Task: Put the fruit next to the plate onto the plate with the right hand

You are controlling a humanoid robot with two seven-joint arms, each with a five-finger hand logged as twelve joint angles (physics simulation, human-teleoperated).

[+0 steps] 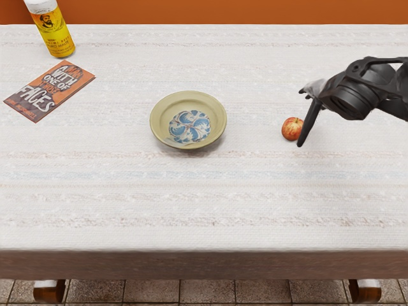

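The right robot hand (313, 102) reaches in over the bench (204, 191) from the right. Its fingers are loose and hold nothing, and one dark finger (308, 124) points down just beside the apple (292, 128). The apple lies on the bench, right of the plate (188, 119) and apart from it. At the far left are a booklet (49, 89) and a yellow bottle (51, 25).

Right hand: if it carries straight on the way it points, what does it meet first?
Likely the apple, close beside the right hand and its down-slanting finger. With one view depth is unclear, so the finger could reach the table first.
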